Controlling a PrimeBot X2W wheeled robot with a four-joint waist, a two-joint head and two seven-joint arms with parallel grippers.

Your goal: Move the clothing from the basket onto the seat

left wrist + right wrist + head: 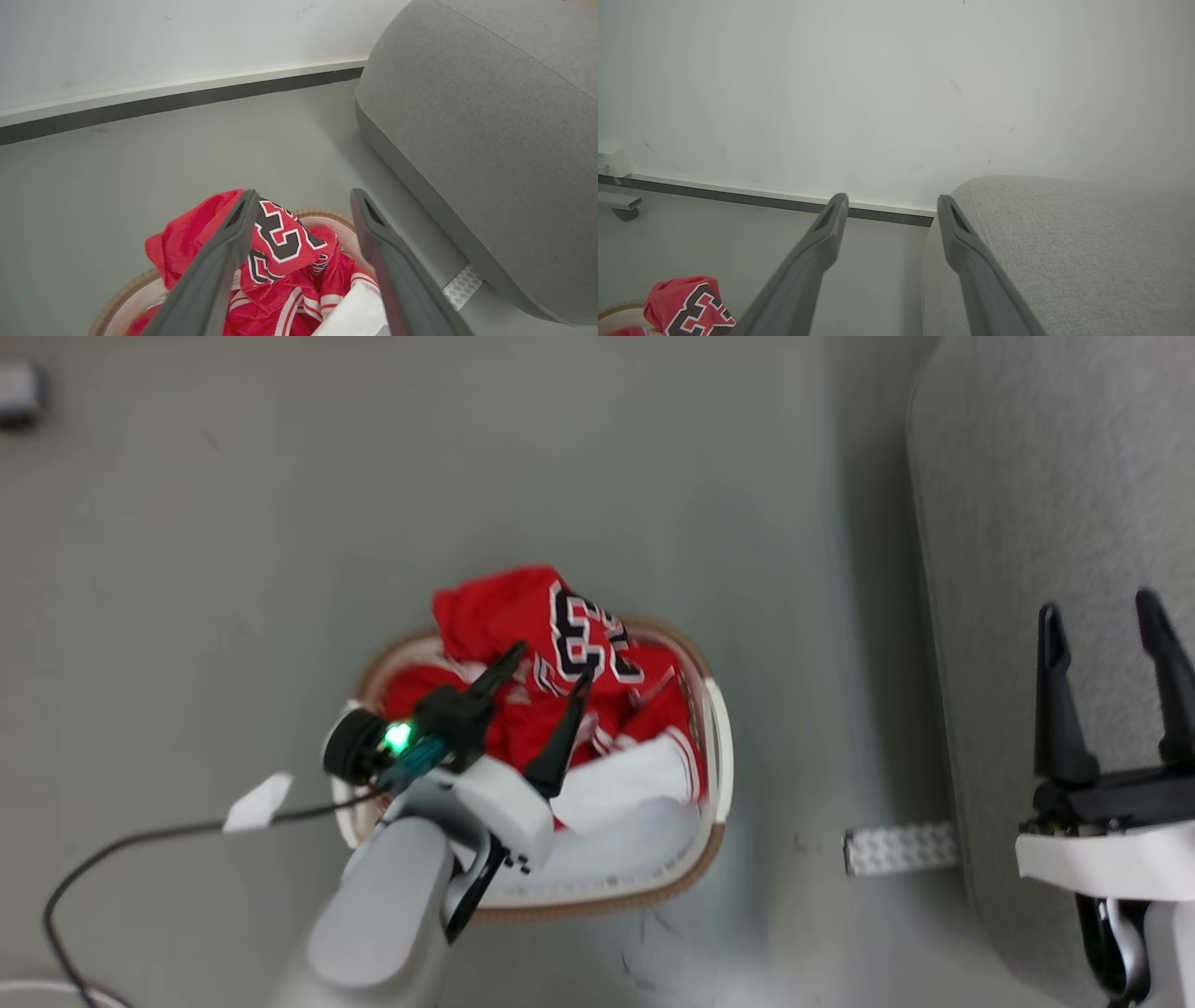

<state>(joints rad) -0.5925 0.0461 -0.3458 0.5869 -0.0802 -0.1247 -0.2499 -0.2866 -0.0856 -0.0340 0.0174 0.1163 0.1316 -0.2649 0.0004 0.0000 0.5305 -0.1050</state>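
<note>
Left gripper jaws apart over crumpled red clothing in oval woven-rimmed basket; right gripper (3 o'clock) jaws apart over rounded grey fabric seat.

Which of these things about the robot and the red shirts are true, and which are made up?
1. The red clothing is piled in the basket. True.
2. The left gripper is shut tight on a shirt. False: its fingers are spread open over the clothing.
3. The right gripper is open, over the grey seat. True.
4. The basket stands on top of the seat. False: it stands on the floor beside the seat.
</note>
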